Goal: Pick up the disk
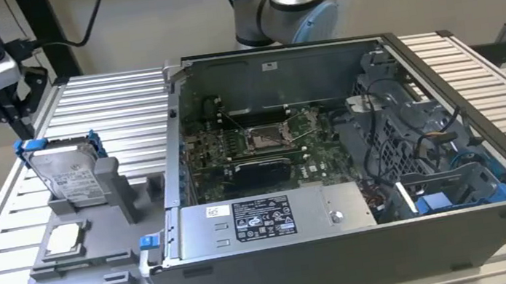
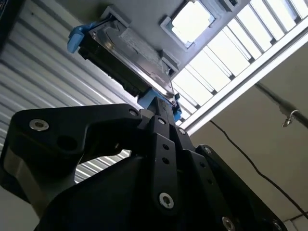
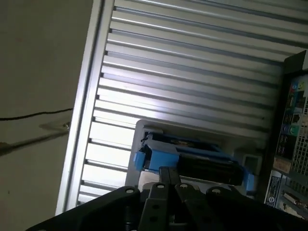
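Observation:
The disk (image 1: 69,170) is a silver-grey drive with a white label in a bright blue carrier. It stands upright on its edge in a slot of the grey holder tray (image 1: 85,276), at the exterior view's left. My gripper (image 1: 6,116) hangs above and behind the disk's upper left corner, clear of it. In the second wrist view my gripper (image 2: 161,109) points at the blue end of the disk (image 2: 130,45). In the first wrist view the disk (image 3: 202,162) lies just beyond my gripper (image 3: 168,174).
A small square silver chip (image 1: 63,239) lies flat on the tray in front of the disk. An open computer case (image 1: 460,225) with a grey power-supply box (image 1: 263,218) stands at the exterior view's right. The table (image 1: 115,101) is ribbed aluminium.

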### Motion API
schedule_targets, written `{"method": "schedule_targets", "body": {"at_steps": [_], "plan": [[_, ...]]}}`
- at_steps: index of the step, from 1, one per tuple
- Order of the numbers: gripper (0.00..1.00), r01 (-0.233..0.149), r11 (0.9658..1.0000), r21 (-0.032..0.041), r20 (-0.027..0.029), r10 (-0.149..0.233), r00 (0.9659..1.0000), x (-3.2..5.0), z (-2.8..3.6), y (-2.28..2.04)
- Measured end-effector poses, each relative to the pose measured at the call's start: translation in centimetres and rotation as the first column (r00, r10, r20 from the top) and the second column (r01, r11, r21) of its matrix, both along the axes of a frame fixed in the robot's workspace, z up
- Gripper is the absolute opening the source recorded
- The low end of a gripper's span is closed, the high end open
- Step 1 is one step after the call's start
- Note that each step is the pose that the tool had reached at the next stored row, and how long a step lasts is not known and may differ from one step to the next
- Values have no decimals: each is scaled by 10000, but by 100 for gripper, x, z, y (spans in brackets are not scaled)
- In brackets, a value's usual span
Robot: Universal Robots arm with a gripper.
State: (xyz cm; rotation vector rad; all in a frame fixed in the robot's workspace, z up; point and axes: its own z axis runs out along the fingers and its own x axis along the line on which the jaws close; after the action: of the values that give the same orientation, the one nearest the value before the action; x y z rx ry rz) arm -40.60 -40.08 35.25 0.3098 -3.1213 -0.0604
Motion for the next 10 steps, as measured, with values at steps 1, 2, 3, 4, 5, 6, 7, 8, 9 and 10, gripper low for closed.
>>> {"method": "schedule_targets", "body": {"at_steps": [1,2,3,4,5,6,7,8,9,10], "plan": [[0,-189,9998,0,0,189,9998,0,0,0],[0,-375,9993,0,1,375,9993,0,0,0],[0,-555,9985,1,1,555,9985,0,0,0],[0,-734,9973,1,1,734,9973,0,0,0],[0,-914,9958,0,1,914,9958,0,0,0],[0,-1087,9941,0,0,1087,9941,0,0,0],[0,-1283,9917,0,1,1283,9917,0,0,0],[0,-1448,9895,0,0,1448,9895,0,0,0],[0,-1627,9867,0,0,1627,9867,0,0,0],[0,-1815,9834,0,0,1815,9834,0,0,0]]}}
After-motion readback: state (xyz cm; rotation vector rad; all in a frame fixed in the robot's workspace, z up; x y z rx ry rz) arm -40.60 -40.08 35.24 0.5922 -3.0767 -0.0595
